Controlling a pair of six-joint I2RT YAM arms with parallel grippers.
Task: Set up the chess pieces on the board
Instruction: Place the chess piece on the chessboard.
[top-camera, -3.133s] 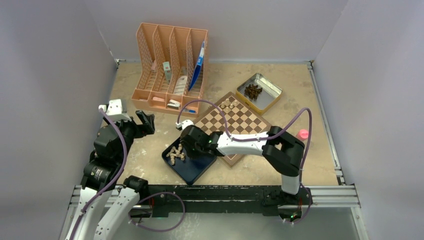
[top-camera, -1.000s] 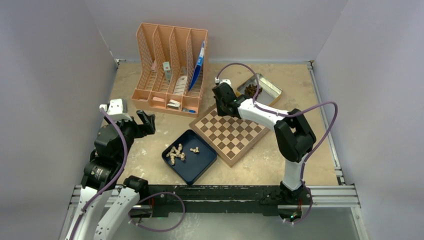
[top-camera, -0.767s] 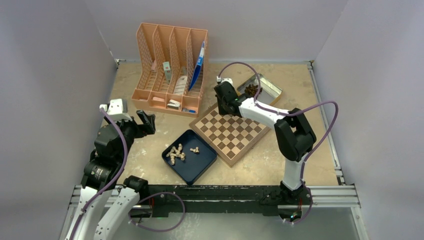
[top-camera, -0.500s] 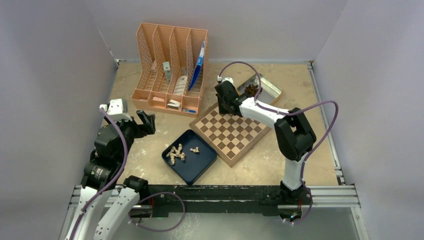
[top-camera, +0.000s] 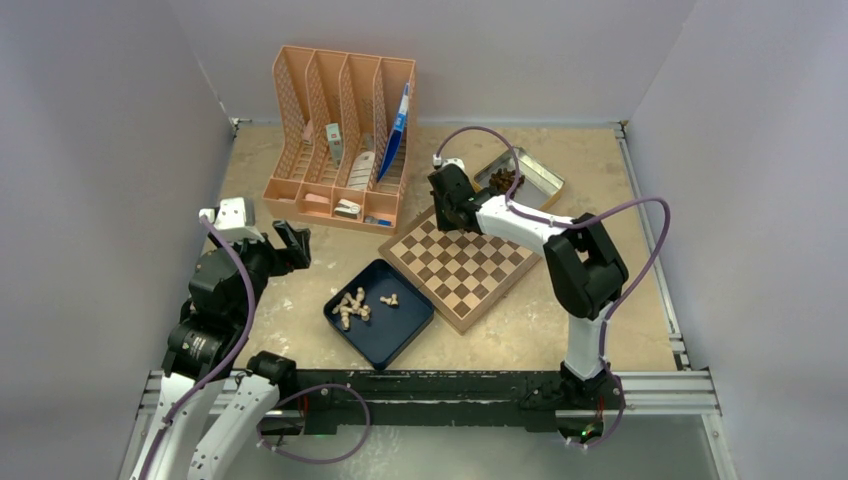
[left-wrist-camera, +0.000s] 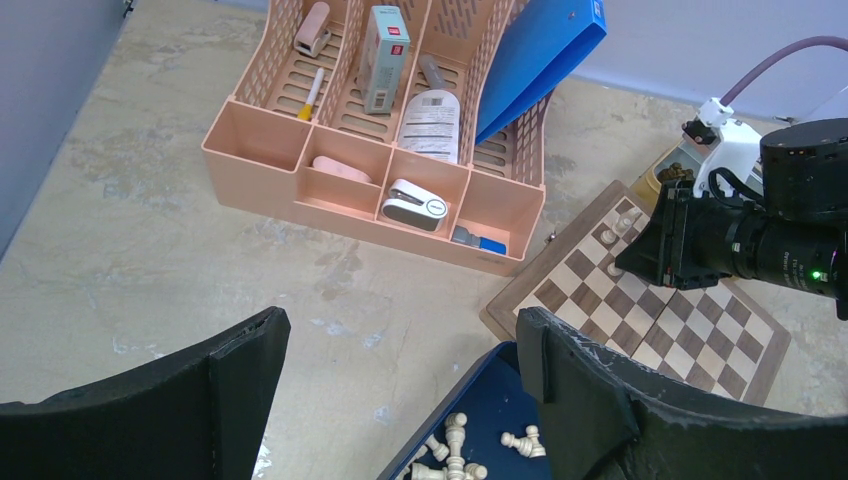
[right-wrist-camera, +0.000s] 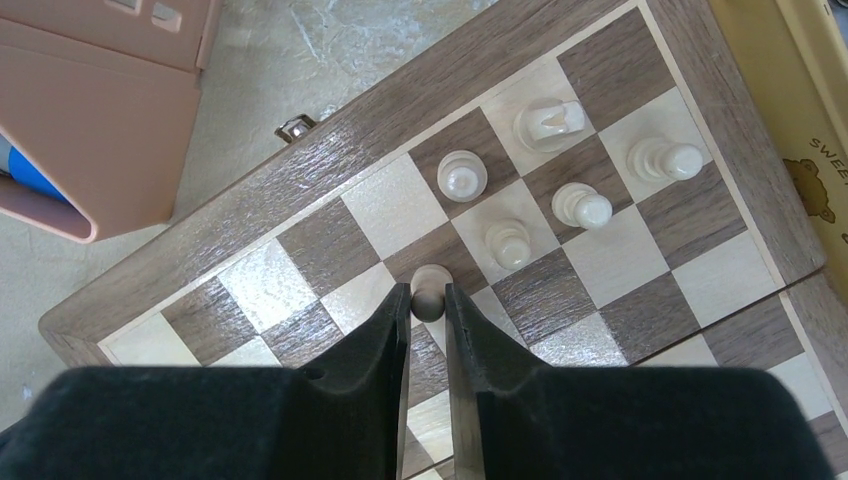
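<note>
The checked wooden board (top-camera: 470, 270) lies mid-table. My right gripper (top-camera: 447, 212) reaches over its far left corner. In the right wrist view its fingertips are shut on a pale chess piece (right-wrist-camera: 430, 280), a pawn held upright over a dark square, and my right gripper (right-wrist-camera: 428, 300) has several more pale pieces (right-wrist-camera: 508, 240) standing just beyond it near the board's rim (right-wrist-camera: 300, 190). More chess pieces (top-camera: 352, 305) lie loose in a dark blue tray (top-camera: 405, 335) left of the board. My left gripper (left-wrist-camera: 400, 340) hangs open and empty to the left of the tray.
A peach desk organizer (top-camera: 340, 140) with a blue folder stands at the back left, close to the board's corner. A metal tin (top-camera: 545, 180) holding dark pieces (top-camera: 503, 180) sits behind the board, partly hidden by my right arm. Grey walls enclose the table.
My right gripper left the blue tray and carried a pawn to the board's far left corner. Over the last second it has only shifted slightly there. The left arm is still.
</note>
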